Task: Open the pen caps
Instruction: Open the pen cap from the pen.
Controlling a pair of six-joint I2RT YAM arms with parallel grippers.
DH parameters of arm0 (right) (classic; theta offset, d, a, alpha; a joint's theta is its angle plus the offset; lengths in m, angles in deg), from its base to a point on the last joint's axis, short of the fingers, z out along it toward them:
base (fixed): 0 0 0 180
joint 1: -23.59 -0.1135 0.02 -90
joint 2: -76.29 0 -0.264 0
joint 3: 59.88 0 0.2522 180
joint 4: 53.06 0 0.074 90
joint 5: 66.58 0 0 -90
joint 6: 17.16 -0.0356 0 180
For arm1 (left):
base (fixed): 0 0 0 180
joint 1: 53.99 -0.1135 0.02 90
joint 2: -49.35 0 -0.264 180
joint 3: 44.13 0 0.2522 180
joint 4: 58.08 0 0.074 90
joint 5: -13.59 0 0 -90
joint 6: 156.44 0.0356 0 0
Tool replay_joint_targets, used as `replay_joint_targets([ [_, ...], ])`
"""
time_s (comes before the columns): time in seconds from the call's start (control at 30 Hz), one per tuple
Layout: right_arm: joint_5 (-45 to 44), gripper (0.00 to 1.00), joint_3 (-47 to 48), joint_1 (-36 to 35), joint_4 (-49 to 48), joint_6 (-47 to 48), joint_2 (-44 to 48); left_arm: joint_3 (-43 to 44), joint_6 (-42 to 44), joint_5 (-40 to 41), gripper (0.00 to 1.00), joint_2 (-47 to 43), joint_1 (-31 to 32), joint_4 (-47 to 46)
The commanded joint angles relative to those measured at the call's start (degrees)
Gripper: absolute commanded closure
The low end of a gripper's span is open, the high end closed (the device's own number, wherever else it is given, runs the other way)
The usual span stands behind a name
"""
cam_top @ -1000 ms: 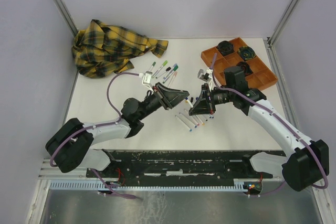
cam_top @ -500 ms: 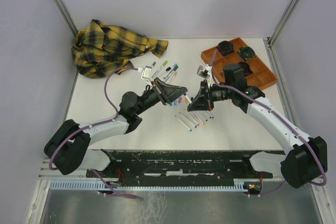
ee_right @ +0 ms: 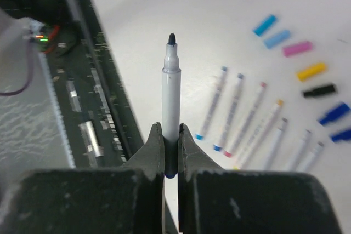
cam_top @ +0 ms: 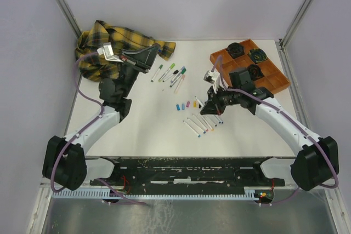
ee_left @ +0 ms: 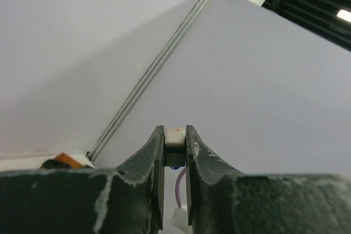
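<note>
My right gripper [cam_top: 210, 106] [ee_right: 171, 131] is shut on a white pen barrel [ee_right: 171, 94] with its dark tip bare and a blue end, held above the table's middle. My left gripper [cam_top: 153, 52] [ee_left: 175, 135] is raised at the back left, over the cloth. It is shut on a small white-and-dark piece with a bit of blue [ee_left: 175, 145], which looks like a pen cap. Several loose pen caps [cam_top: 186, 104] [ee_right: 297, 48] in blue, pink, yellow and black lie in a row. Several uncapped pens [cam_top: 200, 124] [ee_right: 249, 119] lie beside them. Several capped pens [cam_top: 171, 73] lie farther back.
A yellow plaid cloth [cam_top: 112, 50] is bunched at the back left, under my left gripper. An orange tray [cam_top: 272, 82] with dark round objects stands at the back right, behind my right arm. White walls close in the table.
The two grippers were together at the table's middle. The left arm has swung up and away to the back left. The right gripper stays near the middle with the bare-tipped pen.
</note>
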Motion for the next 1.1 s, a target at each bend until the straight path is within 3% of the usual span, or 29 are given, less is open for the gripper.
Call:
replay_joint_targets([
  [0.0, -27.74, 1.00, 4.75, -0.12, 5.99, 7.52, -4.05, -6.44, 0.35, -2.37, 0.97, -2.71, -0.10, 3.60],
  [0.1, -39.46, 0.98, 7.17, 0.49, 9.07, 8.97, -9.74, -10.68, 0.29, -2.29, 0.97, -4.04, -0.10, 9.47],
  [0.2, -42.97, 0.97, 10.21, 2.32, 13.10, 7.11, -16.06, -13.02, 0.28, -2.31, 0.97, -4.92, -0.19, 14.32],
  [0.33, -43.92, 0.99, 13.63, 4.05, 18.55, 5.72, -22.65, -17.02, -0.35, -1.68, 0.97, -6.61, -0.11, 18.06],
  [0.5, -46.29, 0.98, 13.29, 5.85, 18.82, 4.85, -24.61, -22.17, -1.22, 1.09, 0.97, -9.54, -0.14, 20.76],
  [1.07, -41.72, 0.92, 14.76, 6.96, 22.65, 3.19, -32.28, -28.71, -5.20, -1.41, 0.97, -9.61, -0.18, 17.74],
])
